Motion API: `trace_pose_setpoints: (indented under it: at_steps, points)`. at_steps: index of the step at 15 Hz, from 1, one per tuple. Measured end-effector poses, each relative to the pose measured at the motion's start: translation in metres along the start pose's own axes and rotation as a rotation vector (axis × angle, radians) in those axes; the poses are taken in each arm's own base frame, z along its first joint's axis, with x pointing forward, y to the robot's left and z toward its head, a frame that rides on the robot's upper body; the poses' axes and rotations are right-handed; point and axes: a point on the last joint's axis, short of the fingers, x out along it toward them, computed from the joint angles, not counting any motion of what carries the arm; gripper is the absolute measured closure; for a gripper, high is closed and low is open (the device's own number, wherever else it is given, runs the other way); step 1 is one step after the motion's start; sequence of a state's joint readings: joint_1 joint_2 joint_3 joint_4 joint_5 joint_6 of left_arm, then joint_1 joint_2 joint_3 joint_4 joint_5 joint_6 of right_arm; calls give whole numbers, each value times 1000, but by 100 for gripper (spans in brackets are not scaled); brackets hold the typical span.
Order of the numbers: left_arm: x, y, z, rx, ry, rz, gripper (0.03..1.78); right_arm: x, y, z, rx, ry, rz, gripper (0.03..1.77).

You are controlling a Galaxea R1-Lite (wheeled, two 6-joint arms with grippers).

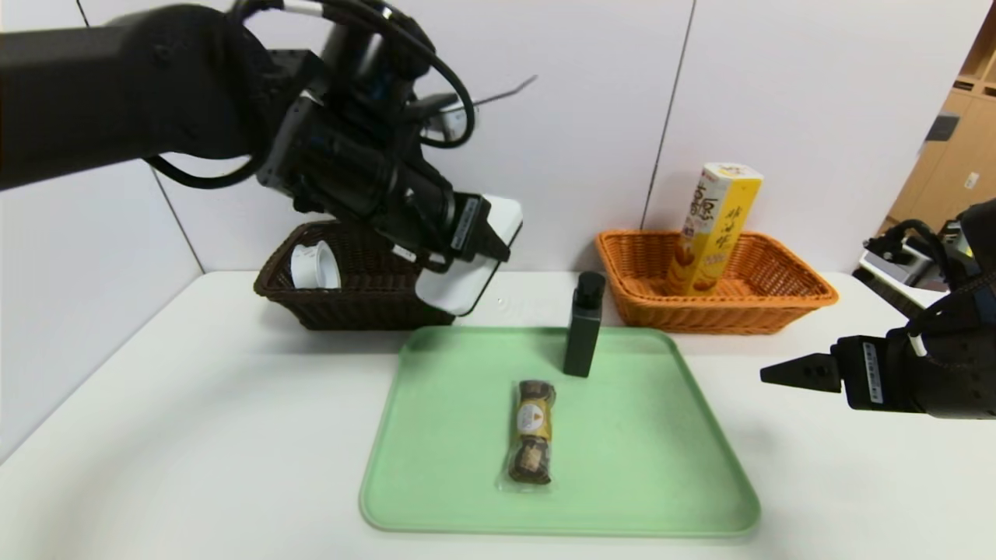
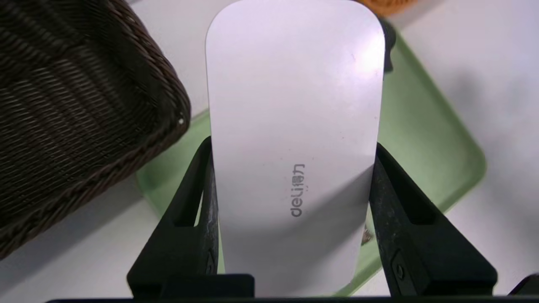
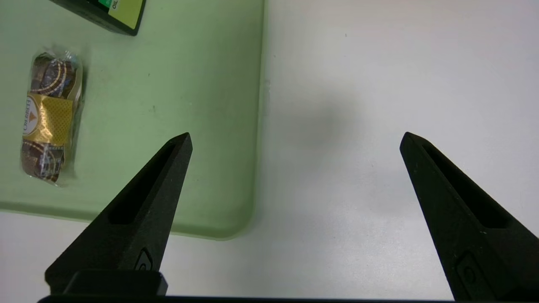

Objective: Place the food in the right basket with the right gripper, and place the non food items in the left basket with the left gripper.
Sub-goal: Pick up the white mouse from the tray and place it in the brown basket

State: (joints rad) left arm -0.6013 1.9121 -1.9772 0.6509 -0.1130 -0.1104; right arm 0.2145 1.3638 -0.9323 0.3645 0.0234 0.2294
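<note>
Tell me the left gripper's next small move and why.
Probably carry the white case left, over the dark basket, then release. The left gripper holds it aloft beside that basket's near corner, not yet above its opening, where the white container already lies.

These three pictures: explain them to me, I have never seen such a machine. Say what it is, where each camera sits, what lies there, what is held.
It is a two-armed robot sorting things. The wide picture comes from its head; the other two from cameras on its wrists. The left gripper, jaws shut on a flat white case, hangs beside the dark basket, which holds a white tub. The right gripper waits open over the table. On the green tray are a black pump bottle and a chocolate pack. A yellow snack box stands in the orange basket.
</note>
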Motion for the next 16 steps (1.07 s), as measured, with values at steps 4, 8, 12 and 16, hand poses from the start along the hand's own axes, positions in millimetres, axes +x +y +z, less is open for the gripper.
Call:
trace_pose_setpoints:
  at_steps: [4, 8, 12, 16]
  points:
    - [-25, 30, 15, -96, -141, 148, 81, -3, 1, 1, 2, -3, 44, 9]
    - [-4, 84, 17, -152, -185, 298, 81, -6, 0, 1, 5, -13, 61, 9]
    - [34, 135, 7, -156, -159, 404, 81, -7, -2, 1, 14, -13, 60, 9]
    - [77, 171, -8, -144, -157, 468, 81, -7, -4, 1, 21, -7, 83, 9]
